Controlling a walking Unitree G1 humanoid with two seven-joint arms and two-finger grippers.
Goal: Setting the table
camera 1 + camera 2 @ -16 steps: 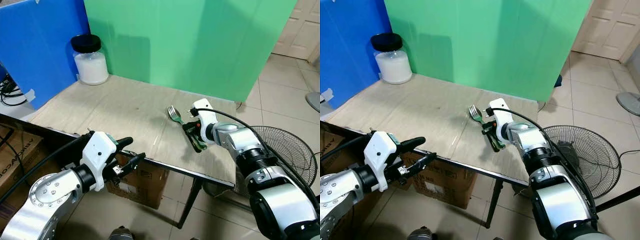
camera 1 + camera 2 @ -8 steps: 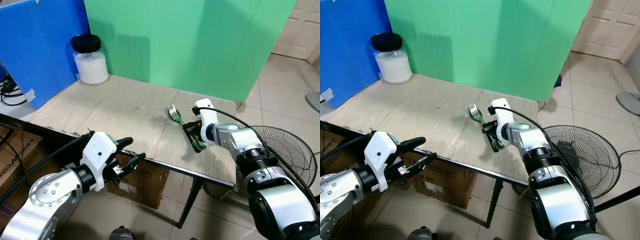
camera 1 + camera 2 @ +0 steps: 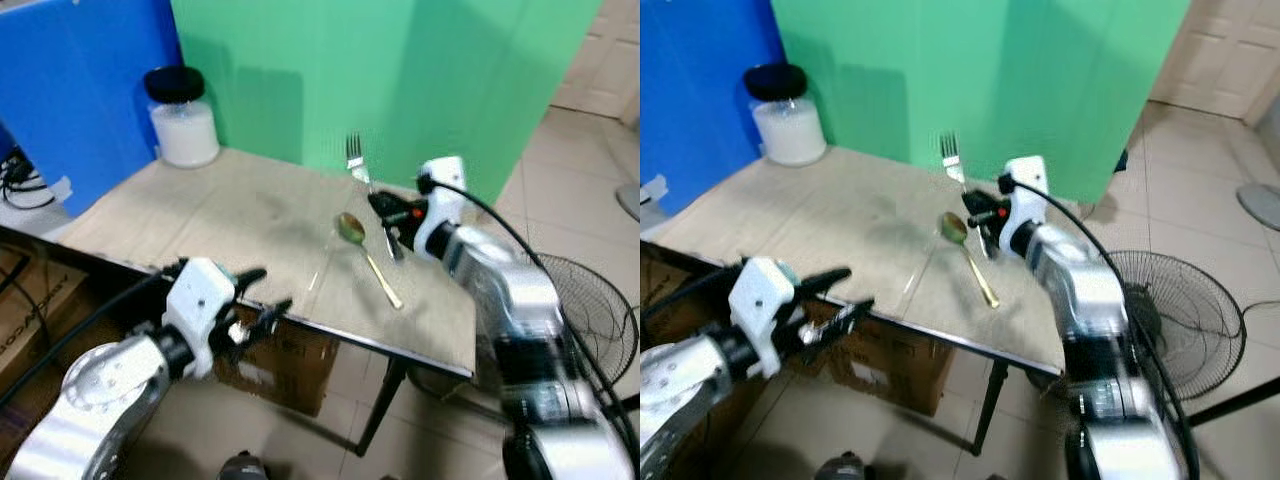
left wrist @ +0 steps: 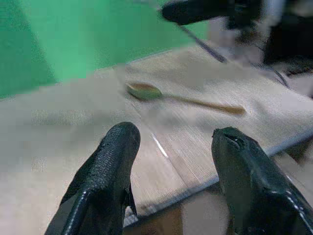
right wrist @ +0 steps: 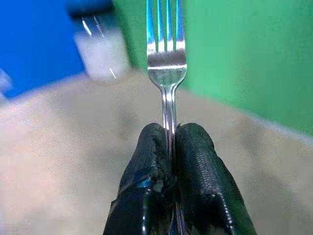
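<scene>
My right gripper (image 3: pixel 388 212) is shut on a silver fork (image 3: pixel 355 158), held in the air above the table's right part with its tines up; the handle is pinched between both black fingers (image 5: pixel 149 166) and the fork (image 5: pixel 167 54) rises from them. Below it a gold-handled spoon (image 3: pixel 366 255) lies on the wooden table (image 3: pixel 200 215), bowl toward the far side, and the spoon (image 4: pixel 161 95) is also seen ahead of my left gripper. My left gripper (image 3: pixel 262 290) hovers open at the table's near edge, holding nothing.
A glass jar (image 3: pixel 183 120) with a black lid and white contents stands at the table's far left corner. Blue and green panels back the table. A floor fan (image 3: pixel 590 310) lies on the tiles to the right. Cardboard boxes (image 3: pixel 290 365) sit under the table.
My right gripper has lifted the fork off the table and raised it upright. The spoon has come into sight, lying where the gripper was. The left arm barely moved.
</scene>
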